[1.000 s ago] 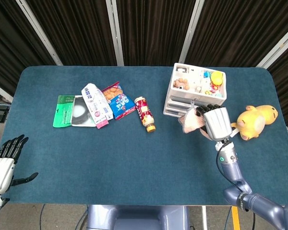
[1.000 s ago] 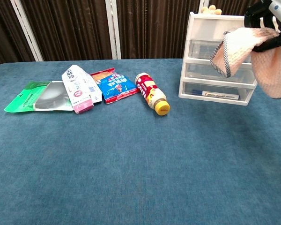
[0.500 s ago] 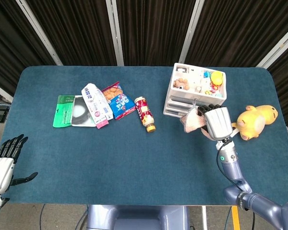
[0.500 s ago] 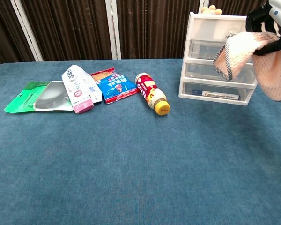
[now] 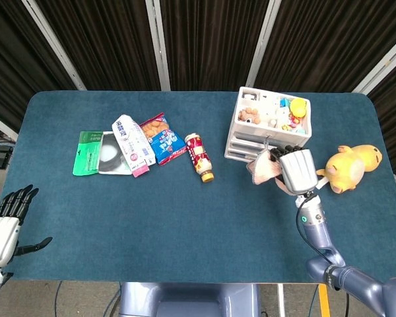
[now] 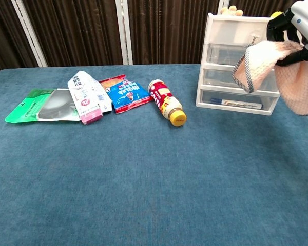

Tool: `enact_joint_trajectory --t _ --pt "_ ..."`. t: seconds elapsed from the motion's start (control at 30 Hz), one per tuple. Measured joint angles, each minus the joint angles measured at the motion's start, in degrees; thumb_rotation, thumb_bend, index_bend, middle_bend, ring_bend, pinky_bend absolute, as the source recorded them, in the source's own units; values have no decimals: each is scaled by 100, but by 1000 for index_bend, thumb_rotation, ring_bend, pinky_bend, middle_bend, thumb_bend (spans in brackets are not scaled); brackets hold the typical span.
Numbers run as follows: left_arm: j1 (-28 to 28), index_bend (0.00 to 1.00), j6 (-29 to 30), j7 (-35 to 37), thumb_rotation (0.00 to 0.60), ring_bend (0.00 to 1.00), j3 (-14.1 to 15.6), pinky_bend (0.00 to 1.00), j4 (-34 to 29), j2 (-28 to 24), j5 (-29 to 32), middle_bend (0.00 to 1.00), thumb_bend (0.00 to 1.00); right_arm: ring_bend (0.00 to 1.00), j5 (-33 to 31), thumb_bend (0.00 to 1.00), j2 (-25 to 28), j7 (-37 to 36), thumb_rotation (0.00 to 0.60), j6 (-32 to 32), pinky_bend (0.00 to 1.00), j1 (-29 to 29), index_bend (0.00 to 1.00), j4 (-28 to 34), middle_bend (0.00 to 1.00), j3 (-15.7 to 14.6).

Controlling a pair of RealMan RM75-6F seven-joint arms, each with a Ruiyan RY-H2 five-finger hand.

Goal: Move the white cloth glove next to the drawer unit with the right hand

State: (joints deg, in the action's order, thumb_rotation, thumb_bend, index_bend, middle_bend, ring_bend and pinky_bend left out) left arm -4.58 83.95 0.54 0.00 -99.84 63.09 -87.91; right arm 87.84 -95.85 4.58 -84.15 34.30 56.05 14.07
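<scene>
Right hand (image 5: 296, 169) gripped the white cloth glove (image 6: 277, 66), held clear of the table (image 5: 185, 211) just in front of the drawer unit (image 5: 270, 125), likely to set down beside it; left hand (image 5: 3, 228) idle, fingers spread.

We count one drawer unit (image 5: 270, 129) with three drawers, one white cloth glove (image 6: 277, 72), one yellow plush toy (image 5: 350, 166), one bottle (image 5: 199, 156), and three flat packets: one green pouch (image 5: 96, 153), one white-and-pink carton (image 5: 133, 145) and one blue-and-orange snack bag (image 5: 155, 123). Two hands show: the right hand (image 5: 297, 170) and the left hand (image 5: 6, 221).
</scene>
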Motion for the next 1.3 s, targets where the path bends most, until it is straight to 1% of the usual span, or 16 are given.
enact_joint_trajectory --t 0.37,0.43,0.47,0.53,0.6,0.63,0.67,0.77,0.8,0.87,1.03,1.3 --pt "-2 0 -3 0 600 0 2 0 -3 1 1 0 0 735 11 391 -97 -24 600 -10 864 21 684 -122 752 -81" --pt "-3 0 -5 2 600 0 1 0 -4 1 3 0 0 724 17 369 -119 -23 600 -7 846 16 666 -154 740 -107" --pt "-2 0 -2 -1 600 0 0 0 -1 1 2 0 0 703 23 337 -136 -12 600 -8 813 12 643 -187 718 -125" --pt "-3 0 11 -16 600 0 -8 0 15 8 -1 0 0 623 25 258 -175 23 600 -3 682 1 565 -239 640 -158" --pt "-2 0 12 -7 600 0 -12 0 12 9 8 0 0 440 6 148 -211 52 600 35 461 -18 396 -256 469 -191" --pt "-2 0 13 -7 600 0 -14 0 15 7 9 0 0 369 -13 121 -214 79 600 72 402 -28 329 -250 404 -206" --pt "-2 0 15 -5 600 0 -13 0 15 7 6 0 0 268 -45 90 -214 127 600 142 332 -45 235 -221 313 -228" --pt "-4 0 17 0 600 0 -11 0 20 7 -7 0 0 60 -150 26 -180 296 600 302 210 -108 62 -23 120 -279" --pt "-4 0 16 2 600 0 -7 0 18 7 -13 0 0 24 -180 11 -161 369 600 340 184 -135 33 63 75 -299" --pt "-4 0 15 12 600 0 -3 0 18 0 -19 0 0 0 -233 1 -98 582 600 400 153 -215 6 291 27 -361" --pt "-1 0 10 48 600 0 19 0 18 -18 -46 0 0 0 -270 0 171 969 600 362 133 -483 0 924 1 -542" --pt "5 0 35 49 600 0 70 0 30 -42 -174 0 0 0 -150 0 1105 1213 600 21 128 -1147 0 2126 0 -1021"
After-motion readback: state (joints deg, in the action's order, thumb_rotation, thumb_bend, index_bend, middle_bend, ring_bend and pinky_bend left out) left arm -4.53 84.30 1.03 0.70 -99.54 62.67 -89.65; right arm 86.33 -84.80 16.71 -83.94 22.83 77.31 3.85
